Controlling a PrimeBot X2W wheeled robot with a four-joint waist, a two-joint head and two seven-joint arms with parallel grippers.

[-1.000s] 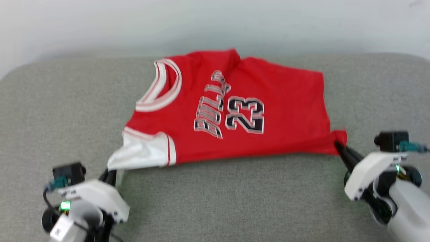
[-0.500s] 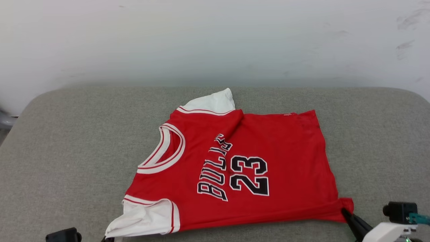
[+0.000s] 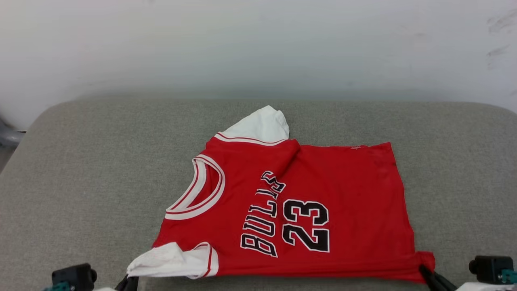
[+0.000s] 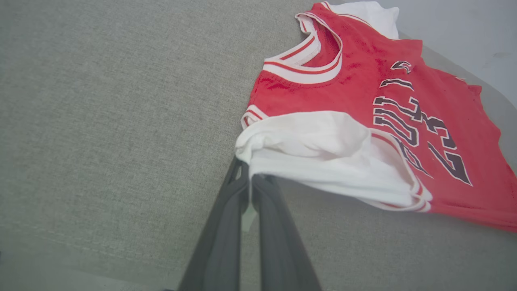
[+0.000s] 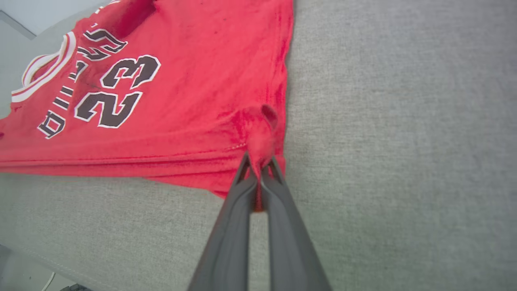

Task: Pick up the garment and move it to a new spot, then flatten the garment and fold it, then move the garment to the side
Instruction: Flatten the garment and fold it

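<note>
From the head camera I see the garment (image 3: 307, 202) spread chest-up on the grey cushion (image 3: 80, 182), collar toward my left, with the far white sleeve (image 3: 262, 125) poking out behind. Both grippers are cut off at that view's bottom edge, so I cannot read the grips there. On the left wrist camera, the left gripper (image 4: 249, 178) is pinched tight on the bunched near white sleeve (image 4: 315, 145). On the right wrist camera, the right gripper (image 5: 258, 163) is clamped on the puckered red hem corner (image 5: 260, 129). A crease distorts the top of the lettering.
</note>
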